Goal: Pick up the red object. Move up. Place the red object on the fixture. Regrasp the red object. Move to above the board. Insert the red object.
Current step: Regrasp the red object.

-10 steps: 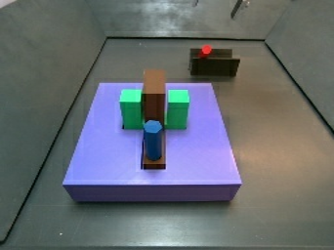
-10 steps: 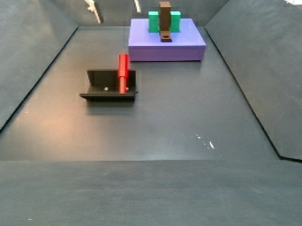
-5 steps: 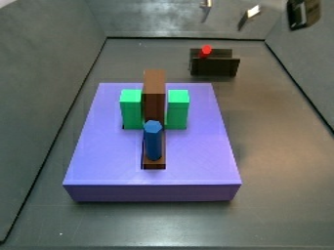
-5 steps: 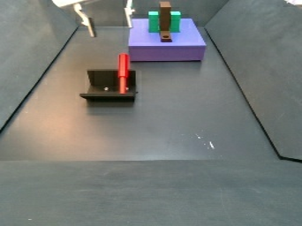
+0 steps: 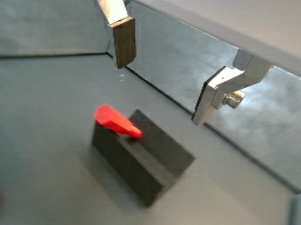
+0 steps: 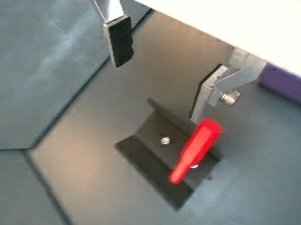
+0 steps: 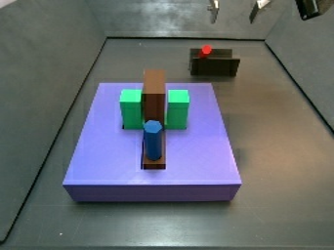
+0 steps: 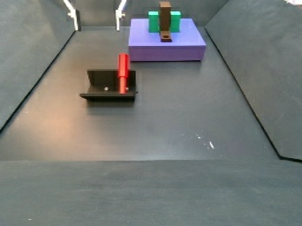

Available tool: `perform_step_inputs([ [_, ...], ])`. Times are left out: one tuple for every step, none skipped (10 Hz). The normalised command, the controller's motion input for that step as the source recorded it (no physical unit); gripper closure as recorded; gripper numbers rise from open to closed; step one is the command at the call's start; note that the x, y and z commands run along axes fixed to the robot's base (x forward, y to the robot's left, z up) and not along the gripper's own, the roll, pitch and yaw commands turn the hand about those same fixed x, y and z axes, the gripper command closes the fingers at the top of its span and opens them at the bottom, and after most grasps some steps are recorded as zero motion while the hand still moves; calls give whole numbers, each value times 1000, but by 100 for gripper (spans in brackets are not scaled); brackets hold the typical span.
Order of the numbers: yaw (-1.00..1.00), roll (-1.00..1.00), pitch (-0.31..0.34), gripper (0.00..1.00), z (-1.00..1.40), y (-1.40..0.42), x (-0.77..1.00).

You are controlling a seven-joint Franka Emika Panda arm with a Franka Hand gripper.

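So the slim red stick-like peg [image 8: 123, 71] is lying on the small dark L-shaped fixture [image 8: 108, 88], well apart from the gripper. In a wrist view the red peg [image 6: 196, 150] rests across the dark bracket [image 6: 159, 156] with nothing touching it.

The gripper [image 7: 236, 9] hangs high up at the top edge of both side views, above the fixture [image 7: 216, 65]. Its flat silver fingers [image 5: 121, 39] are spread wide with nothing between them.

The big flat purple-blue board [image 7: 156, 146] sits off on its own, carrying the green blocks [image 7: 132, 107], the tall brown block [image 7: 154, 95] and the blue peg [image 7: 152, 140].
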Motion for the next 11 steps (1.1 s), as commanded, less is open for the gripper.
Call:
perform_step_inputs([
  [0, 1000, 0, 0, 0, -31, -294],
  [17, 600, 151, 0, -280, -91, -149],
  [0, 337, 206, 0, -300, -49, -49],
  [0, 77, 103, 0, -214, 0, -26],
  [0, 0, 77, 0, -174, 0, 0],
  [0, 14, 43, 0, -231, 0, 0],
  [-29, 43, 0, 0, -280, 0, 0],
  [-46, 277, -169, 0, -417, 0, -6],
  [-63, 409, -277, 0, -491, 0, -71],
  [-46, 446, -329, 0, -449, 0, -117],
  [0, 397, -246, 0, -243, 0, -183],
])
